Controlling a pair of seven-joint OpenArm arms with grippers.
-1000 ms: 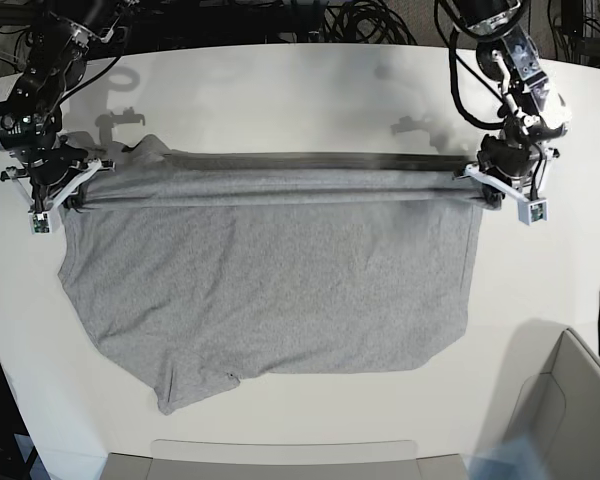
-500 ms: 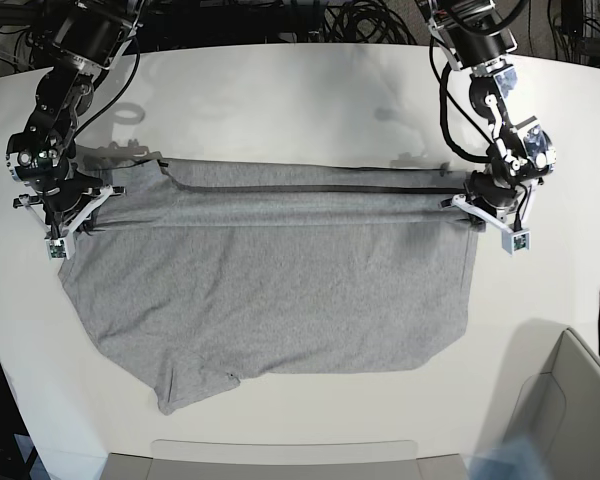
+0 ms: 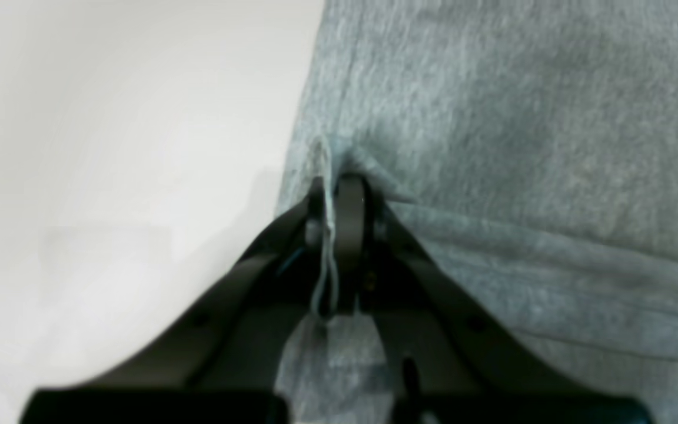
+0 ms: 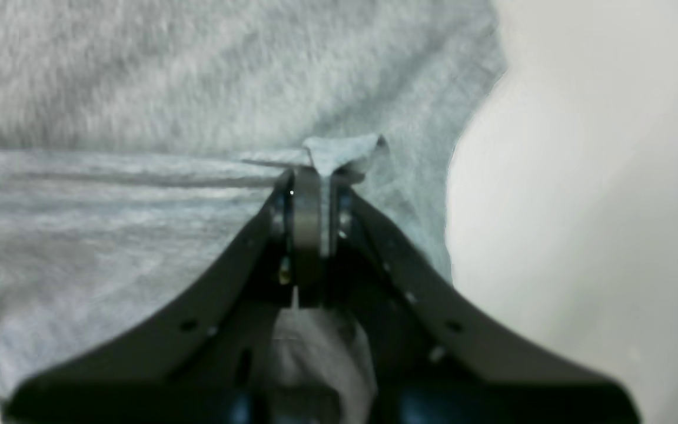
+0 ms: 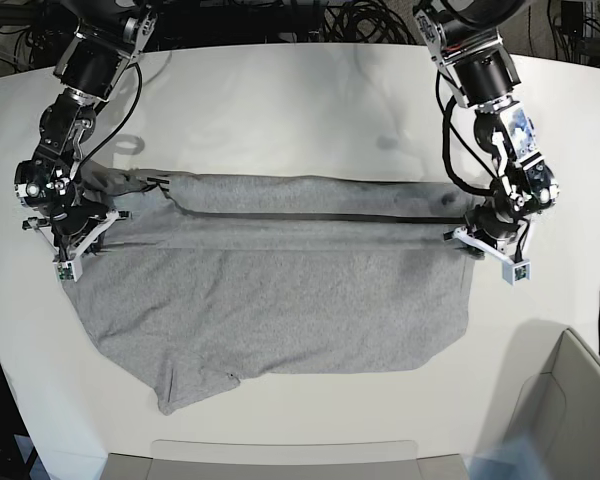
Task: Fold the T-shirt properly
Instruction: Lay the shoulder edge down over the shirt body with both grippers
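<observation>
T-shirt [image 5: 280,290] edge between both pincers' jaws

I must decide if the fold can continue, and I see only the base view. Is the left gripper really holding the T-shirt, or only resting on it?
Observer: The left wrist view shows the left gripper shut on a thin pinch of the T-shirt, right at the cloth's edge beside bare table.
Operator: And the right one?
Observer: In the right wrist view the right gripper is also shut on the cloth; a small point of fabric sticks out past its tips.
Operator: Is any print showing near the grips?
Observer: No, both wrist views show only plain grey fabric there.
</observation>
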